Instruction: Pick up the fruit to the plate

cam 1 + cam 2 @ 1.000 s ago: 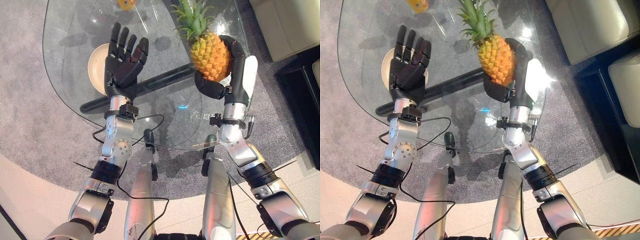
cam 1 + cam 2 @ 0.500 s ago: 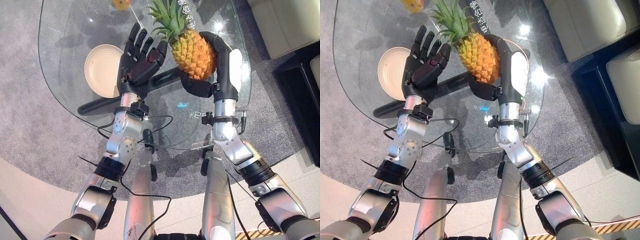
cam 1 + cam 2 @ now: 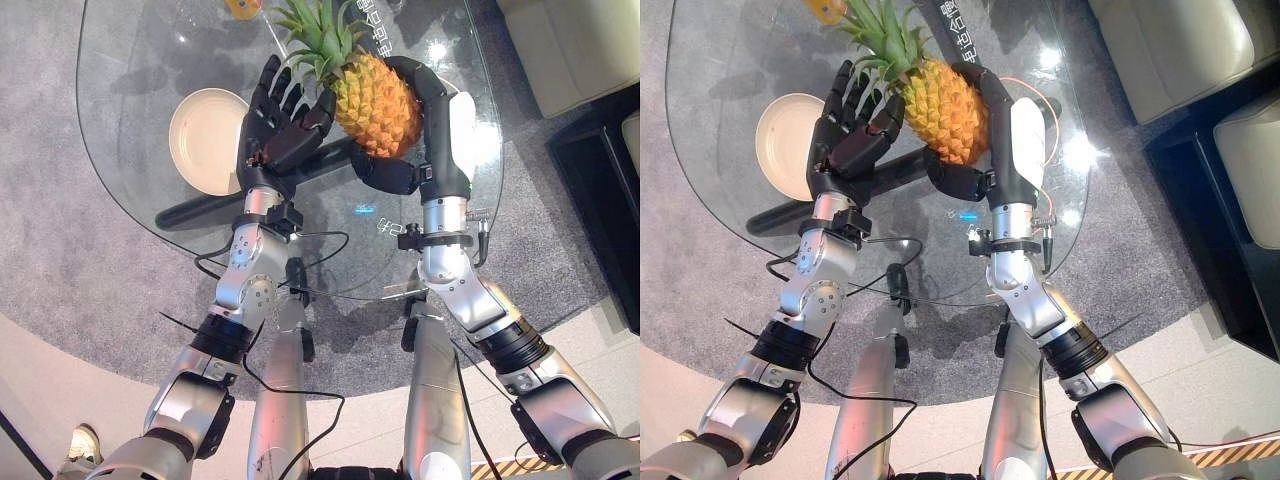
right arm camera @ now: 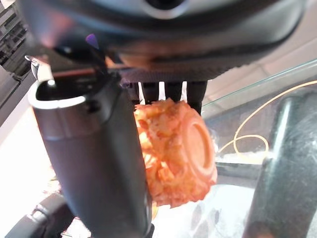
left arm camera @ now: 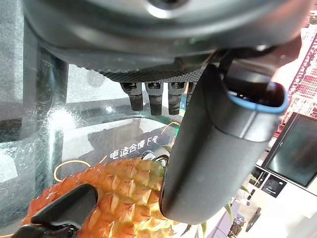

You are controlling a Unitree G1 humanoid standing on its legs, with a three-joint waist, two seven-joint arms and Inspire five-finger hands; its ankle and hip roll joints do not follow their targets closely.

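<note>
Carrying pineapple [image 3: 375, 103] clamped in right hand [image 3: 425, 120]; left hand [image 3: 280, 135] spread beside it; next, swing toward plate [image 3: 205, 140].

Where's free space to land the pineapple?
The plate is bare, with open glass all round it on the table. The crowded spot is mid-table: the right hand grips the pineapple there, the open left hand is right beside it, and a yellow fruit sits at the far edge.

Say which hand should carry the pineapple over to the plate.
Left, probably: the open left hand sits between the pineapple and the plate. The right hand holds the fruit, on its far side.
</note>
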